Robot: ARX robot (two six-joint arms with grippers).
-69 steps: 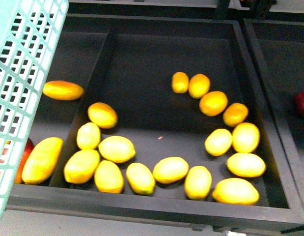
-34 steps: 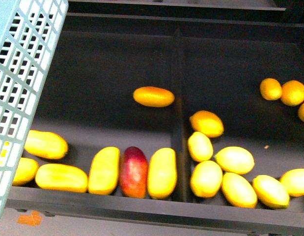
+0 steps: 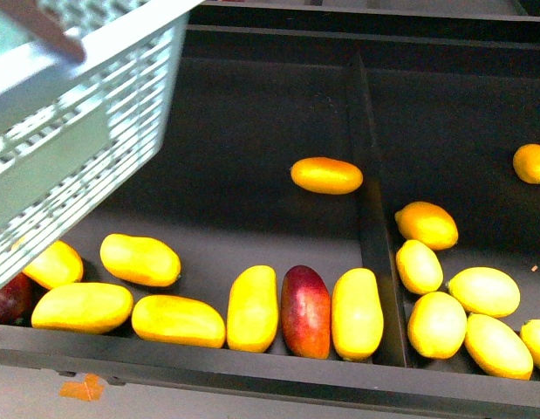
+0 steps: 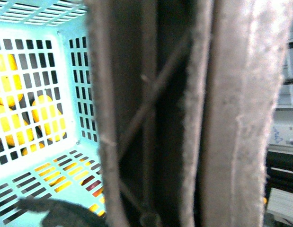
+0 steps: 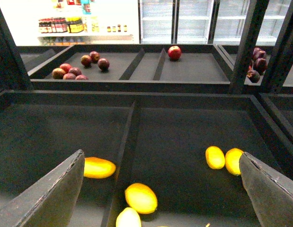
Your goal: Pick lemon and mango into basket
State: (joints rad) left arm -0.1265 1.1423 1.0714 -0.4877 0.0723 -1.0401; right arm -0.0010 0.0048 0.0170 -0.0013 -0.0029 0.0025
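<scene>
The turquoise basket point(image 3: 86, 131) hangs tilted at the upper left of the front view, above the left compartment. My left gripper point(image 4: 174, 142) is shut on the basket; its fingers point(image 4: 241, 118) fill the left wrist view, with the slotted basket floor point(image 4: 37, 142) below and yellow fruit showing through. Several long yellow mangoes point(image 3: 252, 307) lie along the front of the left compartment, and an orange one point(image 3: 326, 175) lies apart. Plump lemons point(image 3: 419, 266) lie in the right compartment. My right gripper point(image 5: 160, 198) is open above the divider, over a lemon point(image 5: 141, 197) and the orange mango point(image 5: 99, 167).
A dark red mango point(image 3: 305, 311) lies between two yellow ones. A black divider point(image 3: 367, 201) splits the bin; its front rim point(image 3: 252, 371) runs along the bottom. Back shelves hold a red fruit point(image 5: 173, 52) and dark red fruits point(image 5: 73, 71).
The front view has swung left: the lemon compartment slid to the right and the mango compartment came to the middle. The basket swung up and across the upper left, more tilted.
</scene>
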